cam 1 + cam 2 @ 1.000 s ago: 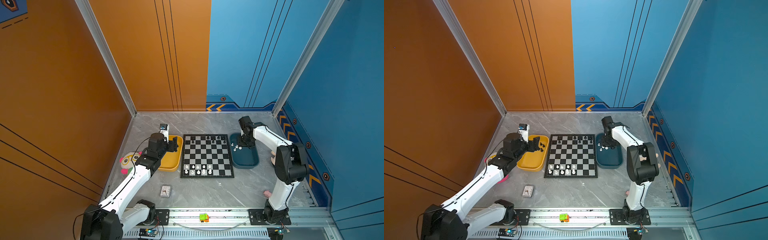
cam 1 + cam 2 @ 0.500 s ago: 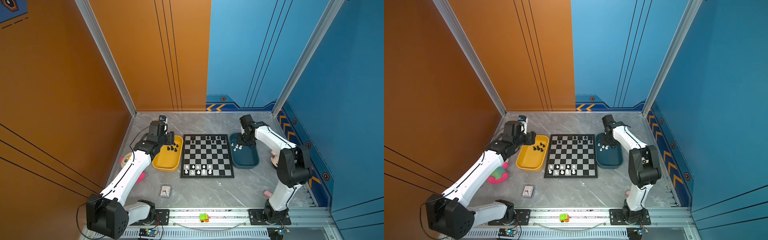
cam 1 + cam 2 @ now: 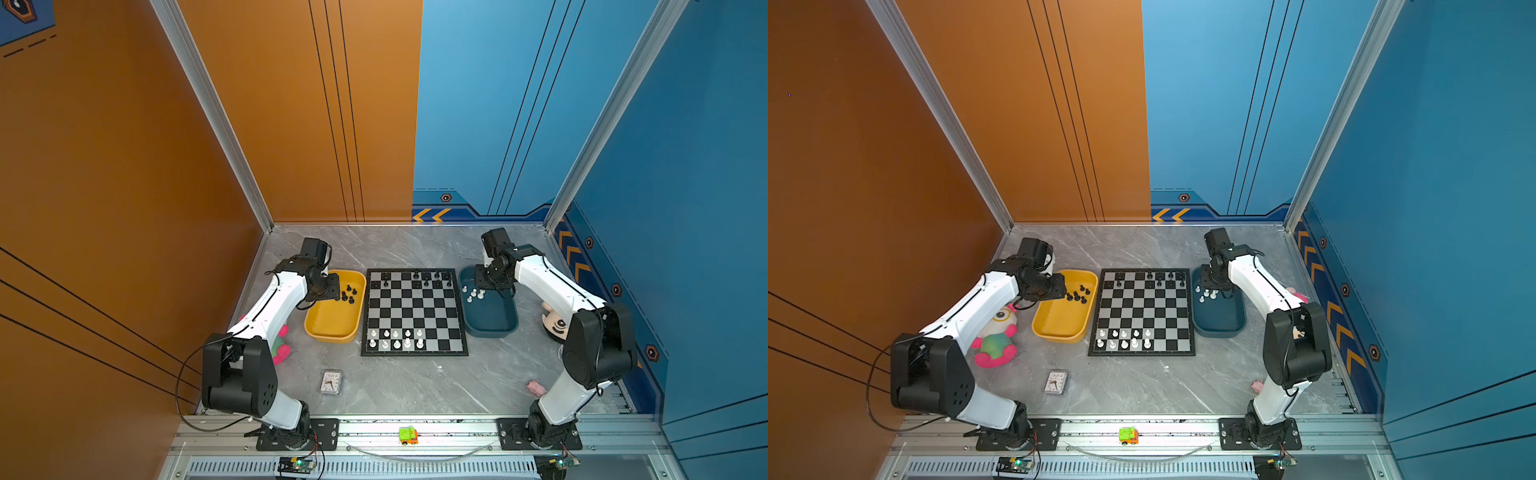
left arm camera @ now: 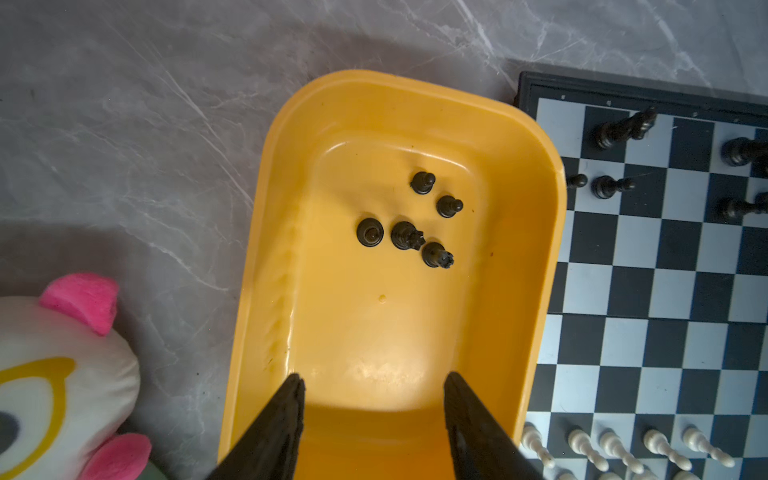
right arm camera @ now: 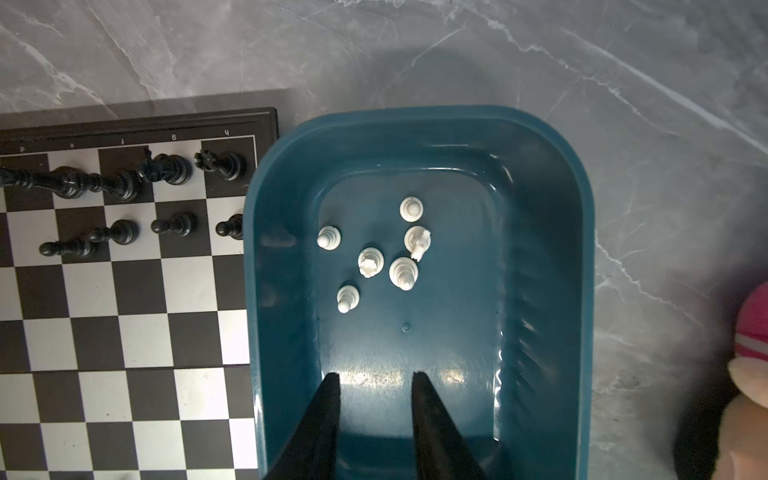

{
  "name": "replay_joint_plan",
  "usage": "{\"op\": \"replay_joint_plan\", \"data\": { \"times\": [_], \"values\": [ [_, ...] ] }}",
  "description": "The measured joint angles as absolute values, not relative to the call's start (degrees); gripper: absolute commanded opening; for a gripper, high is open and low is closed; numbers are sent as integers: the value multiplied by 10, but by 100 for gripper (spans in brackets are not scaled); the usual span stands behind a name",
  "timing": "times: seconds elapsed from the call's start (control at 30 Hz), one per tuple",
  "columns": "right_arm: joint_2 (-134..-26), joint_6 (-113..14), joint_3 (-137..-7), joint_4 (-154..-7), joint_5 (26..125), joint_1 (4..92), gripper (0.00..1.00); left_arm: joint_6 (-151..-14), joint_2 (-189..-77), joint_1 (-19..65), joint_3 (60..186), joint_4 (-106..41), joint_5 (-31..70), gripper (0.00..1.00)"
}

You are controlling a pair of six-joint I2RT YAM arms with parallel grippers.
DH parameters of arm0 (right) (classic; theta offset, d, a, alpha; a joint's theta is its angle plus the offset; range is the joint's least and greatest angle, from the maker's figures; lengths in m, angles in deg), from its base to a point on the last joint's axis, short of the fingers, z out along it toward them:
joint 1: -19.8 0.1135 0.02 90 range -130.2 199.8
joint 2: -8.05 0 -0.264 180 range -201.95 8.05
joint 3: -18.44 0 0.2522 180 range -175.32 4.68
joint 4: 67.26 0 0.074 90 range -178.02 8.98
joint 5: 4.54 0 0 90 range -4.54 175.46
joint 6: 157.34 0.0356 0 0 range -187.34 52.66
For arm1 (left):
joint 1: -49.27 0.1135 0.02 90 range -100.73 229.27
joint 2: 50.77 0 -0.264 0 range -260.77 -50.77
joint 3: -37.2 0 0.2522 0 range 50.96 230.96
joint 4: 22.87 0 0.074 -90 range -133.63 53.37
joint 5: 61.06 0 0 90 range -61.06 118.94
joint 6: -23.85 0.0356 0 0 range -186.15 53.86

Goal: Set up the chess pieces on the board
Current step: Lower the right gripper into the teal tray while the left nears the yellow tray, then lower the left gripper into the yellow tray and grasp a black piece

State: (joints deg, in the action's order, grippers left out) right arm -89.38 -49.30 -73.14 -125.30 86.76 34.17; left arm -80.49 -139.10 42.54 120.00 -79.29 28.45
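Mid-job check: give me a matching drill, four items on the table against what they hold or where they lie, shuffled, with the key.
Items:
1. yellow tray
2. teal tray
3. clock
4. pink pig

States:
A. holds six loose white pieces
B. lies on the table, to the right of the board
C. holds five loose black pieces
D. lies on the table just in front of the yellow tray

Pairs: 1-C, 2-A, 3-D, 4-B
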Motion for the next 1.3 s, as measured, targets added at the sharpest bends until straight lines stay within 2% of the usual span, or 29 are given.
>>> {"op": "replay_joint_plan", "data": {
  "times": [0.17,0.43,1.3],
  "values": [
    [-894,-492,-720,-1247,868,342,32,-811,-1436,433,1217,-799,282,46],
    [-893,-484,-715,-1238,867,342,32,-812,-1488,434,1250,-800,282,45],
    [-882,-467,-705,-1234,865,342,32,-812,-1556,444,1275,-794,269,38]
  ]
}}
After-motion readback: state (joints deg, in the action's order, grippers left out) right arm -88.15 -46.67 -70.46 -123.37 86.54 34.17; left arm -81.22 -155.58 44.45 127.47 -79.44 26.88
